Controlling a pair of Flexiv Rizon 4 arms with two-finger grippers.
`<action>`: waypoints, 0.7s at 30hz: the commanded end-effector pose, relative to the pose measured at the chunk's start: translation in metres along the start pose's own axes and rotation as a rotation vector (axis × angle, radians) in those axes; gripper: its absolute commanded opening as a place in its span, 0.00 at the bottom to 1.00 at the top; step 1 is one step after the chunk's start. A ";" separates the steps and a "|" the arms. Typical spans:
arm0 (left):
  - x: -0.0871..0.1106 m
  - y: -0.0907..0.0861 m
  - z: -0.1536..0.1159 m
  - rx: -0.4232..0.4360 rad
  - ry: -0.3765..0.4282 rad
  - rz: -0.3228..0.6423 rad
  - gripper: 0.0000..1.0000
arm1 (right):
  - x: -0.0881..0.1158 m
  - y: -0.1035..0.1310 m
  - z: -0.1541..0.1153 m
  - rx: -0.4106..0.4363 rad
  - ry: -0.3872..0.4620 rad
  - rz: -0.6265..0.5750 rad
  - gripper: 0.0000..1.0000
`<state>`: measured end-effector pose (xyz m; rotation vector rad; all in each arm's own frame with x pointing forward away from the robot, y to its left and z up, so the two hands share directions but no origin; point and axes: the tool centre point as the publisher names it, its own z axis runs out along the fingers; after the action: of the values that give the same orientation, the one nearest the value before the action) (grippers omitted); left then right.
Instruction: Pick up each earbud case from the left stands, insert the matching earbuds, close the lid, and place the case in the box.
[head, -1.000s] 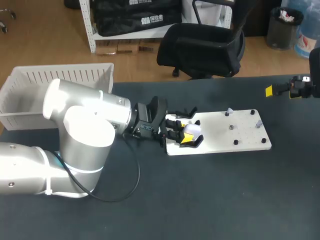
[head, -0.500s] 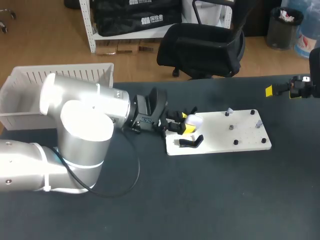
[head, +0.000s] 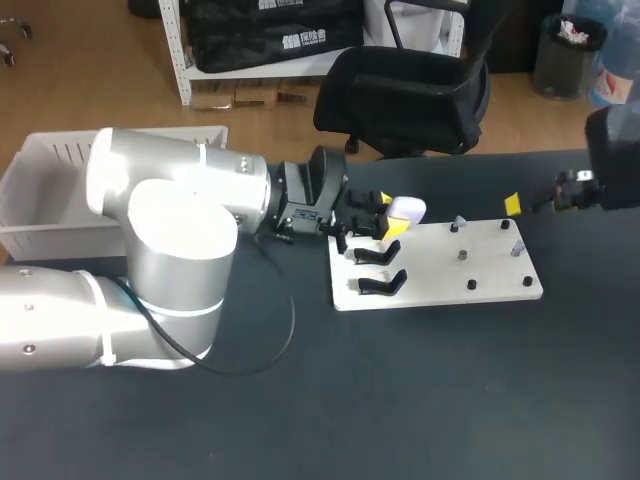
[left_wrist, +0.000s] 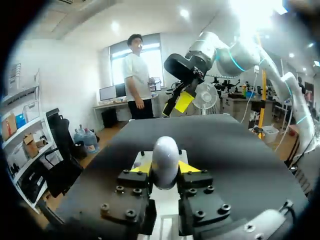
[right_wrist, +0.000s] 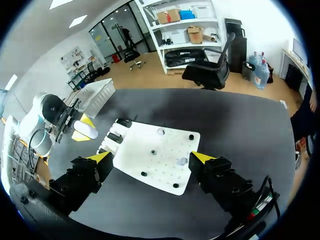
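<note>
Between the left jaws, closed on its two flanks, sits the white earbud case (left_wrist: 165, 161), held above the black stands (head: 383, 285) at the left end of the white plate (head: 470, 262). It looks light, hard and glossy, likely slippery; a grip across the broad sides, clear of the lid, seems safest. Farther off, the right jaws hang open over the counter (head: 400, 400).
</note>
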<state>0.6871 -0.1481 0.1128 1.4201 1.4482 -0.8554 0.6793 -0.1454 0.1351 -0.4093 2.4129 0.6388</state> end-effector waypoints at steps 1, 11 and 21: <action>-0.004 0.005 0.017 0.007 0.007 0.019 0.00 | -0.001 0.011 0.018 -0.036 0.021 -0.005 1.00; -0.018 0.016 0.039 0.021 0.012 0.055 0.00 | 0.002 0.036 0.027 -0.088 0.029 -0.017 1.00; -0.024 0.013 0.050 0.049 0.012 0.069 0.00 | -0.003 0.047 0.034 -0.115 0.041 -0.042 1.00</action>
<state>0.7009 -0.1981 0.1192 1.4955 1.3831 -0.8426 0.6721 -0.0877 0.1303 -0.5128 2.4081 0.7335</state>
